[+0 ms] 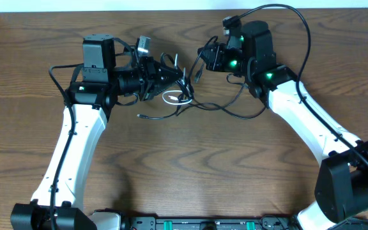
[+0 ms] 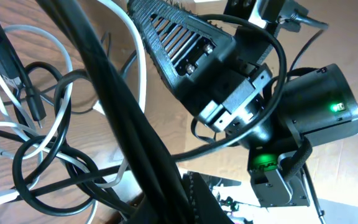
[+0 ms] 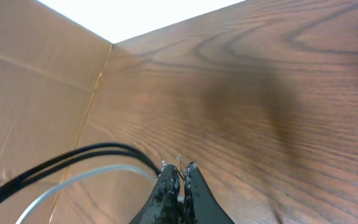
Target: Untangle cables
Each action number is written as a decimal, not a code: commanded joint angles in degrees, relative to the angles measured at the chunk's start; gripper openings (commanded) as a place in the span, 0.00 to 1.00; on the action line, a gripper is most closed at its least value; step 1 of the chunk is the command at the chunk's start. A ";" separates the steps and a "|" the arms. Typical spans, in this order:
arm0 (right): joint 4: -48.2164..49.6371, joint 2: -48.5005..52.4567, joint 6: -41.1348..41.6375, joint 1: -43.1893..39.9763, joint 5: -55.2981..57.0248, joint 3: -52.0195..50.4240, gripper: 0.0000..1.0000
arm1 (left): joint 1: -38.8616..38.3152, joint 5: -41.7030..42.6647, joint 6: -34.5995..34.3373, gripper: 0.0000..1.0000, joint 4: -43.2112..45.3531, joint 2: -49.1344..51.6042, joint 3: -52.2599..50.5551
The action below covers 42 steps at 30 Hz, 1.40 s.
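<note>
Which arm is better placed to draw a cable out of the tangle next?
Right, probably. The right gripper is shut on cables running off from its tips, with bare table beyond to pull into. The left gripper sits shut at the tangle, better suited to anchoring it.

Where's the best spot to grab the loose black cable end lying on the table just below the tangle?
Probably just behind its small plug, coming straight down from above. That stretch of the black cable lies flat on the bare table, fairly straight and clear of the tangle, so it can be pinched crosswise.
</note>
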 commanded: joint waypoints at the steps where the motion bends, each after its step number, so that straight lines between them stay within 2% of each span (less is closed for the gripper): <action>1: 0.22 -0.79 2.95 1.27 2.58 0.09 0.01 | -0.04 2.14 -1.92 0.07 1.86 -0.33 0.22; 8: -0.63 -0.68 2.95 3.50 3.04 0.07 0.01 | -0.04 1.92 -6.40 0.07 5.77 -0.33 0.22; 15: -0.61 -0.68 2.99 4.68 3.41 0.07 0.01 | -0.02 1.70 -6.60 0.07 6.58 -0.33 0.22; 22: -2.23 -0.68 2.91 6.95 3.43 0.07 0.01 | -0.02 -2.86 -10.29 0.07 7.30 -0.33 0.22; 31: -4.81 -0.66 2.71 8.35 3.43 0.07 0.01 | 0.15 -4.92 -16.87 0.07 16.70 -0.33 0.22; 36: -5.38 -0.66 1.62 8.57 3.41 0.07 0.01 | 0.13 -8.26 -19.39 0.07 18.16 -0.33 0.22; 37: -5.01 -0.66 1.62 8.55 3.37 0.07 0.05 | 0.13 -8.70 -19.39 0.07 18.14 -0.33 0.22; 42: -1.49 -0.68 0.74 7.63 -0.17 0.07 0.51 | 0.13 -9.40 -19.54 0.07 18.29 -0.33 0.22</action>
